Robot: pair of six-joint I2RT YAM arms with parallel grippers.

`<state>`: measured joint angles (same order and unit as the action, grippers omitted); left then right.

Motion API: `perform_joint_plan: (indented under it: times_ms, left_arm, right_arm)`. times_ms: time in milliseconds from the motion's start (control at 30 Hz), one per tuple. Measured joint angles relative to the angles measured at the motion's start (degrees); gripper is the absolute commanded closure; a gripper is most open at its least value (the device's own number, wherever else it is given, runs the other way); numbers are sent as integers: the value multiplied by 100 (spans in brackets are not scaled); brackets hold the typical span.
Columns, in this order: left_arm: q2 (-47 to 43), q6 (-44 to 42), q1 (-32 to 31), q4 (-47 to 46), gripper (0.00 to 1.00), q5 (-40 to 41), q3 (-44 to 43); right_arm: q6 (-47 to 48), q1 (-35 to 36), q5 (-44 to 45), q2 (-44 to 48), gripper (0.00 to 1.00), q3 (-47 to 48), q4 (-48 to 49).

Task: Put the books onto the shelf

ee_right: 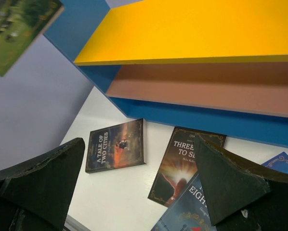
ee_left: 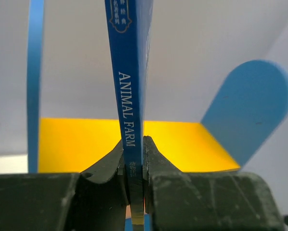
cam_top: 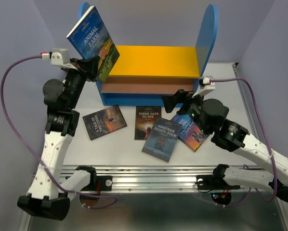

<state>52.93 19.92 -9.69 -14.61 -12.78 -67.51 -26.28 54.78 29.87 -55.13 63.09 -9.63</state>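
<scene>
Left end effector [ee_left: 133, 161] tight on book [ee_left: 129, 72]

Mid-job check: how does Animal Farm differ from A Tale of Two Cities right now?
Animal Farm is held off the table, clamped at its lower edge by the left gripper; A Tale of Two Cities lies free on the table. Animal Farm stands nearly upright, tilted; A Tale of Two Cities lies flat, cover up. Animal Farm's cover is bright blue, A Tale of Two Cities' dark. Both are thin paperbacks, neither yet on the shelf.
</scene>
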Motion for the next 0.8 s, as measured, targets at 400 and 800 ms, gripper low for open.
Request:
perform_joint_plan:
  times_ms: [400, 800]
  left_arm:
    - [1187, -942, -393, 748, 100, 1585, -149]
    - [1445, -1908, -761, -957, 100, 2262, 544]
  right_arm:
    - [138, 0, 136, -96, 0, 0, -70]
    - [269, 0, 210, -129, 0, -9, -72]
